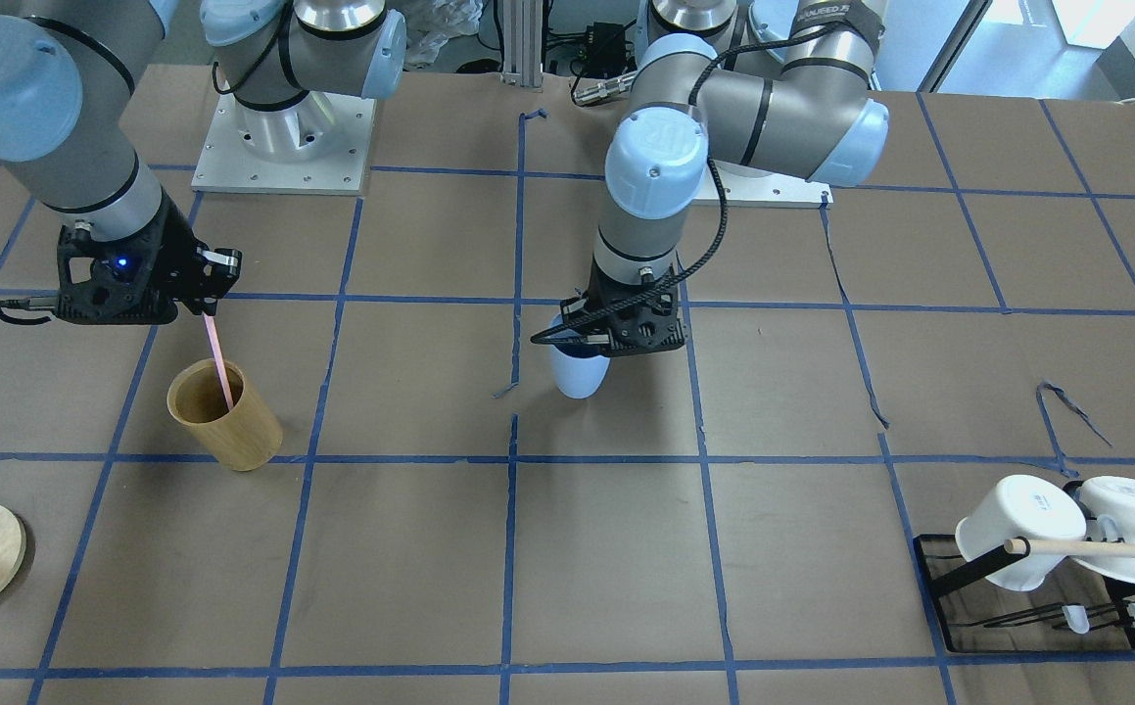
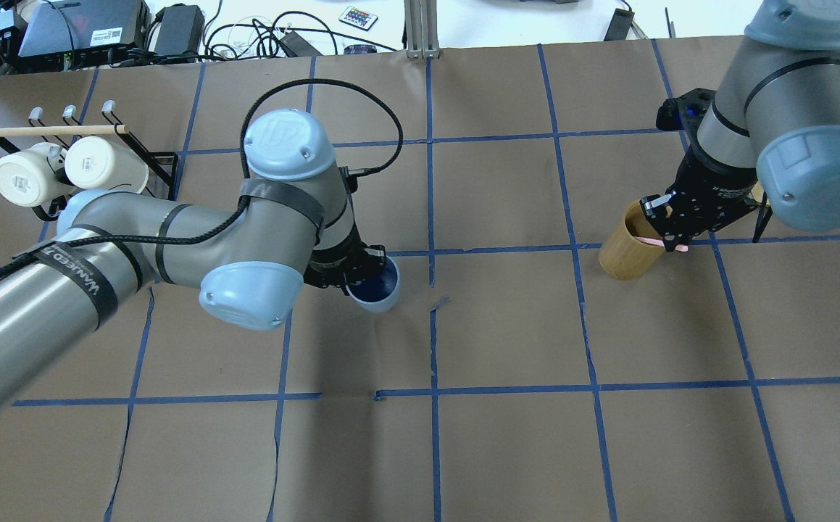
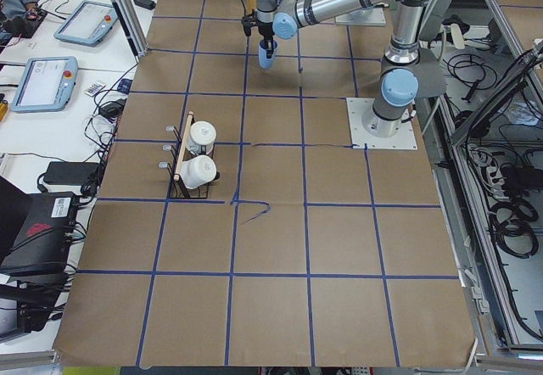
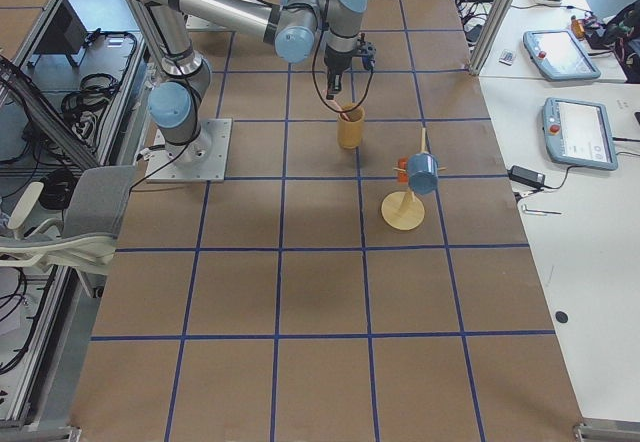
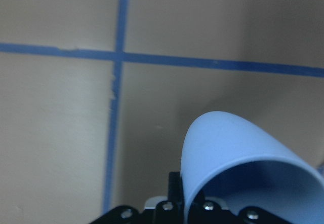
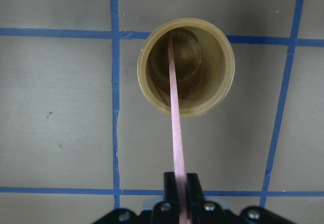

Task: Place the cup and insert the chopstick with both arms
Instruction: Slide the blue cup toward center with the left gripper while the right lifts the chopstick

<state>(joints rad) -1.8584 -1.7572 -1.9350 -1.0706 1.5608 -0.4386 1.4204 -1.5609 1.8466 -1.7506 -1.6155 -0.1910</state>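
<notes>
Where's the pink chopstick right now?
On the left of the front-facing view, the pink chopstick hangs from the right gripper, with its lower end inside the wooden holder.

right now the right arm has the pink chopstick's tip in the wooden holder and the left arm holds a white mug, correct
One slip: the left arm's jaws hold a light blue cup, not a white mug; the overhead exterior view shows it. The white mugs hang on their rack. The right arm's jaws do hold the pink chopstick, tip in the wooden holder.
</notes>
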